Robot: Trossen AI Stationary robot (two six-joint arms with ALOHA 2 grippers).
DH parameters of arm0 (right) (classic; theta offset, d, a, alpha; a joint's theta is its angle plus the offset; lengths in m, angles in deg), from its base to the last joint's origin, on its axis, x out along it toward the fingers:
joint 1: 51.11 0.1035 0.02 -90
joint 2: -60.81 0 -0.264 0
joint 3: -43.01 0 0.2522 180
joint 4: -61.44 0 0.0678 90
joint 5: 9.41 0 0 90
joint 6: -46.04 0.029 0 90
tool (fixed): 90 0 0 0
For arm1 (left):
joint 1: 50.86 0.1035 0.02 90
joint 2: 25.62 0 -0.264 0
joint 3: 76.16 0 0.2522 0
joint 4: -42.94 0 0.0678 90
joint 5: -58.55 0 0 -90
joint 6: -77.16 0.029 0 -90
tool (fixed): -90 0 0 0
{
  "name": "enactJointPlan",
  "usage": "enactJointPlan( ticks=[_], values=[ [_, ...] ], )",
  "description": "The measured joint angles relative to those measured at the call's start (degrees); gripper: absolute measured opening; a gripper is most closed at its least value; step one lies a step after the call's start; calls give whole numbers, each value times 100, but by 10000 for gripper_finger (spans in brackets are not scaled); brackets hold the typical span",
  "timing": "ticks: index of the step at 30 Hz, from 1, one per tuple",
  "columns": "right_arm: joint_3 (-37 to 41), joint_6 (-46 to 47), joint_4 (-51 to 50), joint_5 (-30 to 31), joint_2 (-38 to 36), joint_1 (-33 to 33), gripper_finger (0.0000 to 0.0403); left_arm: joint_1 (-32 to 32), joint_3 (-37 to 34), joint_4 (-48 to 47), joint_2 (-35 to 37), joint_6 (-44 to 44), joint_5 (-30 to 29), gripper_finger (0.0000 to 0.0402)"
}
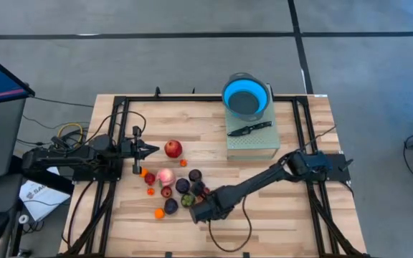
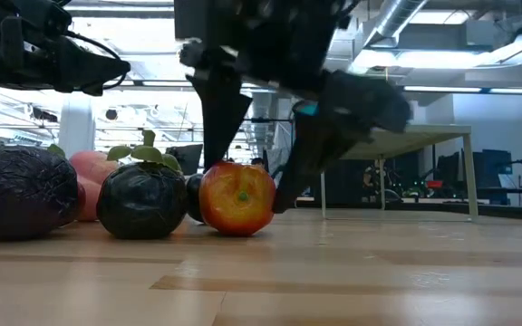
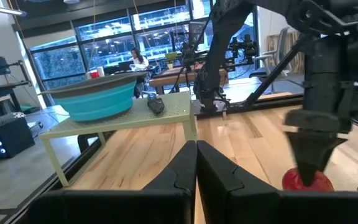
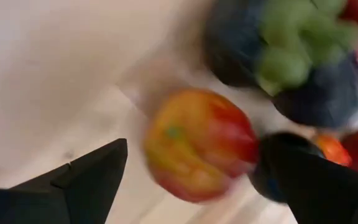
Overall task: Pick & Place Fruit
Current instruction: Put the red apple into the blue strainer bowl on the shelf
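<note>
The red-and-yellow fruit (image 4: 197,146) sits on the surface (image 1: 278,215) at the near-right end of the fruit cluster (image 1: 171,188), which lies towards the front edge, left of centre. In the low view it rests on the wood, touching or just beside a dark purple piece (image 2: 141,201), with another dark one (image 2: 21,193) and a pink one beyond. The right hand (image 4: 194,180) is down over it with its fingers apart, one dark finger (image 4: 82,177) on the bare-wood side and the other on the cluster side, where it is near a small orange piece and more dark fruit.

The step in hand looks like closing on this one piece. To do it well, the hand should centre on the fruit's widest part, so both fingers meet it together; the fruit is round and will likely roll out if one pad arrives first. The cluster-side finger needs to slip between this fruit and its neighbours without catching the orange piece. Then lift straight up before carrying it to the blue bowl (image 1: 247,96), which stands on a pale green stand (image 1: 252,143) near the back edge, beside a black knife (image 1: 249,129).

The left hand (image 1: 149,150), fingers together, waits by the left edge, near a red fruit (image 1: 173,149).
</note>
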Motion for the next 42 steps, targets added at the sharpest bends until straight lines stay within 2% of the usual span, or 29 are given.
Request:
enactJointPlan(
  ticks=[5,18,24,30,42],
  values=[
    [-1,57,44,56,-15,-197,369,1,-1,-16,-139,0,-1,4],
    [-1,115,484,-256,-21,-493,324,0,1,9,-717,-345,1,4],
    [-1,115,517,-858,-21,-571,326,1,-1,29,-767,-348,1,4],
    [50,156,574,-1186,-21,-705,335,0,0,57,-765,-350,0,4],
    [148,365,654,-1173,-15,-768,321,-1,1,113,-765,-352,1,4]
  ],
)
